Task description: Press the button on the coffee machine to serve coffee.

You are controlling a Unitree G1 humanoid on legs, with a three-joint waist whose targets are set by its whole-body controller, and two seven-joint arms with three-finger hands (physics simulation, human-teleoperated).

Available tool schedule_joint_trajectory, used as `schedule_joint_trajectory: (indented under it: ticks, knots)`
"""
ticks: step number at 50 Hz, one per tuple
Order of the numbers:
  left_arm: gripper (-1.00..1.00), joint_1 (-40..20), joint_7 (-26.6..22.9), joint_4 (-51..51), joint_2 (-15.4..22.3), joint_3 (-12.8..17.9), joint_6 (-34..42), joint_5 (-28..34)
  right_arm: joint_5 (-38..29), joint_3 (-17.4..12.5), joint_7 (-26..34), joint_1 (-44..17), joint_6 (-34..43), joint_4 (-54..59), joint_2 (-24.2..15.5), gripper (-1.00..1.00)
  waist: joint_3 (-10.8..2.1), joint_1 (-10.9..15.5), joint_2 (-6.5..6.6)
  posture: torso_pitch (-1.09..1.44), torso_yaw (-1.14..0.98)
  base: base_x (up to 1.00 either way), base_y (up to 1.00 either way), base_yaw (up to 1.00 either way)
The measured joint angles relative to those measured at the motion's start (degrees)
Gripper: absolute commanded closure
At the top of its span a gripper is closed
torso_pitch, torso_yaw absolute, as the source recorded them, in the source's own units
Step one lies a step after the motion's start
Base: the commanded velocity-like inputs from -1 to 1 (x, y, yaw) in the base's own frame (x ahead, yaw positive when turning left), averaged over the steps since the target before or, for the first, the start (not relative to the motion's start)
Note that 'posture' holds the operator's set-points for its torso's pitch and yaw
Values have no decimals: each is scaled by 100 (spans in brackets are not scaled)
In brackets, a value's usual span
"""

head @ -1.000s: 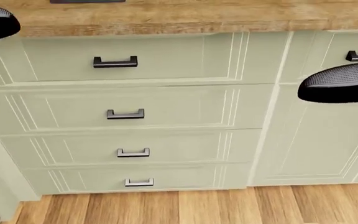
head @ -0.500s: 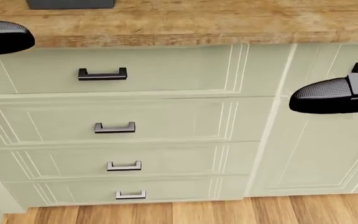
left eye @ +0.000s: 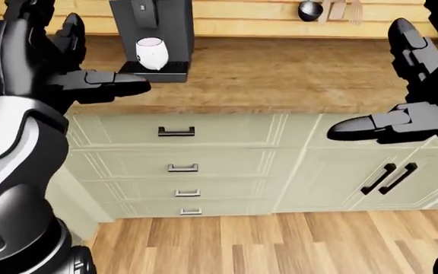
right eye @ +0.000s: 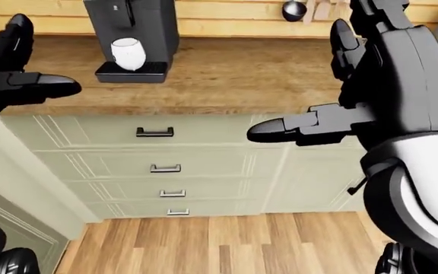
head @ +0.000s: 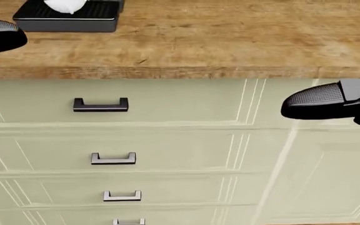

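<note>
- Reaching in from the left edge of the left-eye view, the robot's black left hand [left eye: 67, 63] is raised at counter height, fingers spread wide and holding nothing; one finger points right, towards the middle of the frame.
- Its black right hand [right eye: 341, 97] comes in from the right of the right-eye view, also spread and empty, with one long finger stretched leftward over the cabinet fronts.
- Both hands hang apart from everything on the counter.
- At the upper left of the left-eye view stands the dark grey box-shaped coffee machine [left eye: 152, 28] on the long wooden countertop [left eye: 280, 74], with a small white rounded cup [left eye: 149, 52] on its drip tray.
- The machine's top is cut off by the frame edge, and its button cannot be made out.
- In the head view only the black tray [head: 64, 21] and the cup's underside show at the top left; each hand appears as a single dark fingertip at the side edges.
- Below the counter run pale green drawers with dark bar handles [head: 100, 105].
- Utensils hanging at the top right of the left-eye view are cut off and hard to identify.
</note>
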Motion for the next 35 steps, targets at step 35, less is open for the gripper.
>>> schedule_joint_trajectory:
  ticks: [35]
  knots:
    - [-100, 86, -119, -26, -158, -200, 156, -10, -218, 68, 102, 173, -25, 65, 88, -100, 47, -172, 36, 0, 0, 26, 0, 0]
